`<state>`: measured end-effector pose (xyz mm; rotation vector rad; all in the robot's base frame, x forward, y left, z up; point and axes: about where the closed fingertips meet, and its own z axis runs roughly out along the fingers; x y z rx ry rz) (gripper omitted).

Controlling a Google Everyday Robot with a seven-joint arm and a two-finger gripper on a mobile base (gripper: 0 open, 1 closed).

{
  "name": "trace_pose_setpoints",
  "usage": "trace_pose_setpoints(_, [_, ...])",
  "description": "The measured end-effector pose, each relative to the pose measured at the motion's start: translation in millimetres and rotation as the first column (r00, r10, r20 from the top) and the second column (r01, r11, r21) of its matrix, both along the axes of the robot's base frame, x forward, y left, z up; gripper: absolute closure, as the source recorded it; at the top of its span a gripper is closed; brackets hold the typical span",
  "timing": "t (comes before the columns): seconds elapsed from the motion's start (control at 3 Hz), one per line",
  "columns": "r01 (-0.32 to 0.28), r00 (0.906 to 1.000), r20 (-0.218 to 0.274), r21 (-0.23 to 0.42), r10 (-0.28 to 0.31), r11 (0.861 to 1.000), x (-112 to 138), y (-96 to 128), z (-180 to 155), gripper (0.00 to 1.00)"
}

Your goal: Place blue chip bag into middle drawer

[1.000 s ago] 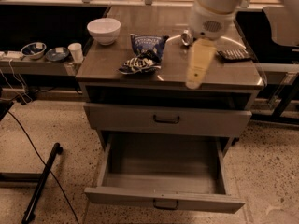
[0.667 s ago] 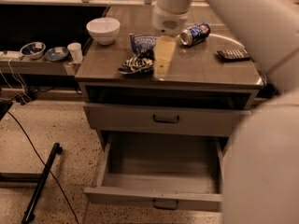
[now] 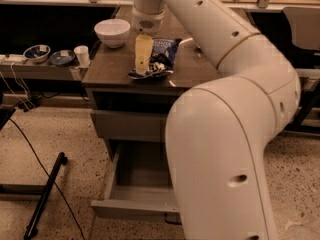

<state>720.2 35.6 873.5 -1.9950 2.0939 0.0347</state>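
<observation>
End effector (image 3: 143,59) hangs low over front-centre of table (image 3: 107,68), right at left edge of blue chip bag (image 3: 161,56). White bowl (image 3: 112,32) sits behind-left of it, apart; bare tabletop btwn them, and table's front-left corner is bare too. Arm (image 3: 225,134) blocks the right half of the view, covering table's right side & right part of middle drawer (image 3: 127,208). That drawer stands out, open from above; left & centre of its inside show bare grey bottom. Upper drawer (image 3: 125,125) is shut, set back behind the opening. Black pole (image 3: 46,194) lies on floor to the left, well apart from drawer.
</observation>
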Motion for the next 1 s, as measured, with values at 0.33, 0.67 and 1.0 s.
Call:
trace_pose_setpoints(0.33, [-0.002, 0.9999, 0.013, 0.009, 0.002, 1.000, 6, 6, -4, 0.00])
trace_pose_setpoints(0.67, [0.037, 0.9990, 0.025, 0.014, -0.038, 0.999, 16, -3, -10, 0.00])
trace_pose_setpoints(1.0, [0.105, 0.9936, 0.037, 0.032, -0.107, 0.994, 31, -22, -23, 0.00])
